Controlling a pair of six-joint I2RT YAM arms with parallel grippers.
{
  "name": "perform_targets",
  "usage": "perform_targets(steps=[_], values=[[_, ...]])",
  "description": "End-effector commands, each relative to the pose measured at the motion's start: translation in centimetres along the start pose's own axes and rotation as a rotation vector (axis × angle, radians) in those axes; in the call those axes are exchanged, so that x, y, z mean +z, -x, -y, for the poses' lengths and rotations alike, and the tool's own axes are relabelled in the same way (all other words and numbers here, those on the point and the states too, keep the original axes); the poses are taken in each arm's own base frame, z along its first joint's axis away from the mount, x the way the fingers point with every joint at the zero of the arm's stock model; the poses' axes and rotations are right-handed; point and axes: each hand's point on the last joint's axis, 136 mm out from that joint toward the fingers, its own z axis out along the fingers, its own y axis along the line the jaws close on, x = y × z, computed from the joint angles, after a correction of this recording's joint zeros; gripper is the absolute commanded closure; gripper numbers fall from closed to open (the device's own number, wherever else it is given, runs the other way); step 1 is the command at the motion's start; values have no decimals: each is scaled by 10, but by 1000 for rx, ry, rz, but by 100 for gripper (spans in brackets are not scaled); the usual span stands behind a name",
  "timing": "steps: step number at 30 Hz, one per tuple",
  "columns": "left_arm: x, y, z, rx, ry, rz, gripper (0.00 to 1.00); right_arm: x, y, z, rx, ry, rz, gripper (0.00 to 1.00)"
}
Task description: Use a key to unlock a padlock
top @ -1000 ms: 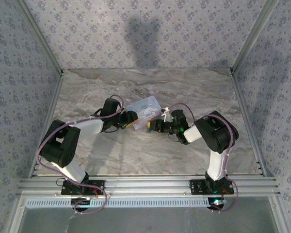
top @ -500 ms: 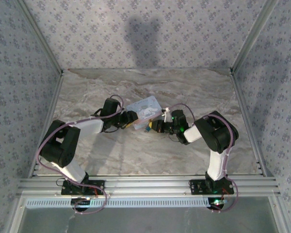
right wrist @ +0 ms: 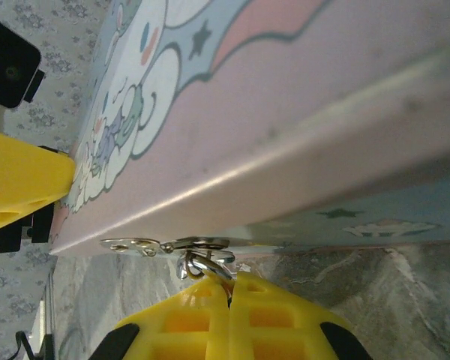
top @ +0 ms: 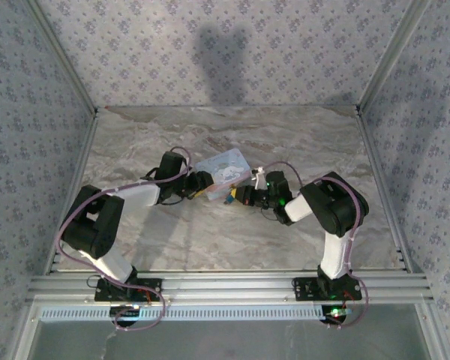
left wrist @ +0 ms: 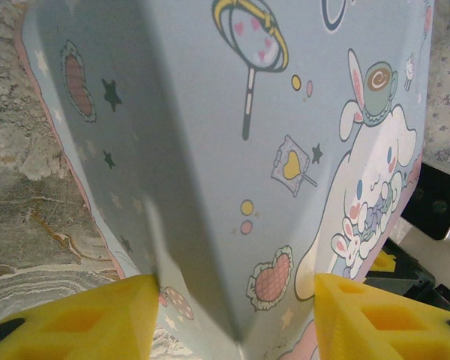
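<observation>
**Q:** What room and surface is this?

**A:** A grey-veined marble-look table [top: 210, 240], boxed in on three sides by walls [top: 210, 45] papered with a small floral print. Aluminium rails [top: 232, 285] run along the near edge, where both arm bases are bolted.

**Q:** What is on the table?

**A:** A pale blue tin [top: 223, 166] with a cartoon rabbit print sits mid-table, turned at an angle. The arms reach in from either side and crowd its near edge.

**Q:** What are the grippers doing?

**A:** The left gripper [top: 205, 185] is at the tin's near-left end. Its wrist camera shows the yellow fingers [left wrist: 82, 322] set apart with the tin's edge between them, both against it, so it is clamped on the tin. The right gripper [right wrist: 229, 285] has its fingers pressed together.

**Q:** Where is the padlock?

**A:** The padlock [top: 229, 199] is a tiny blue speck at the tin's near-right edge, right at the right gripper's tips. Up close, a silvery loop [right wrist: 201, 264] hangs from the tin's metal hasp [right wrist: 135, 245] and touches those fingertips. It is probably the lock's metal part. Whether it is pinched, I cannot tell.

**Q:** Is there room to move?

**A:** Bare marble lies all around. The walls and rails are well apart from the tin.
</observation>
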Motion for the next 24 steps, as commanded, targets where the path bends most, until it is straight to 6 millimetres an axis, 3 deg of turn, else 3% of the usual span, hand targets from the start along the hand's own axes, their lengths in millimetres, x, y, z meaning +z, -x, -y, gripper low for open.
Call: perform_targets(steps=[1,24], values=[[4,-30,-35,-41,123,-80,45,-3,13,1,23,-10,62,100],[3,-31,-34,-40,116,-72,43,-13,29,6,111,-19,173,100]])
